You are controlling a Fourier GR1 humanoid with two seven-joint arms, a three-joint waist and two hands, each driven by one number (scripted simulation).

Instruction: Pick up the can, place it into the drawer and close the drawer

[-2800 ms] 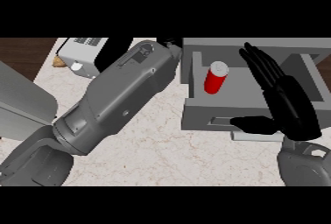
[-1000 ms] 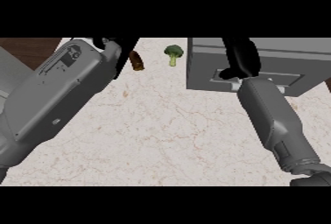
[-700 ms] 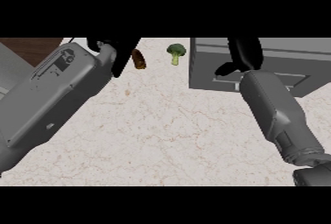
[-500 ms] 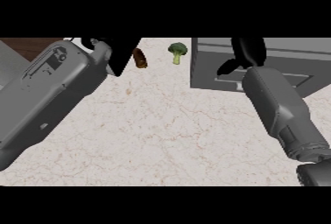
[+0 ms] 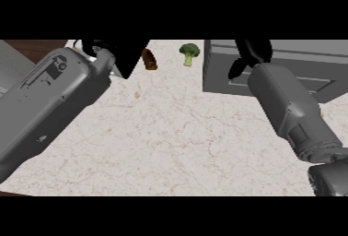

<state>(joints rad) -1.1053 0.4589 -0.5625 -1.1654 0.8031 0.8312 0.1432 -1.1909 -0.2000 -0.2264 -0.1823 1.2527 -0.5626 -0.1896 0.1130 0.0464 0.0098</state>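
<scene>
The drawer (image 5: 285,69) looks shut; the can is out of sight, presumably inside it. The right robot hand (image 5: 250,53) rests atop the drawer, its grip unclear; withdrawing carelessly could snag the drawer open. The left robot hand (image 5: 115,51), left of the drawer, is also unreadable.

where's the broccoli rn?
Head view, top centre of the counter: the broccoli lies between the brown item on its left and the grey drawer unit on its right.

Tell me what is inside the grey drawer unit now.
Nothing inside shows: the grey drawer unit presents only its closed panelled front and top, with the right hand at its upper edge. Any contents are covered.
</scene>
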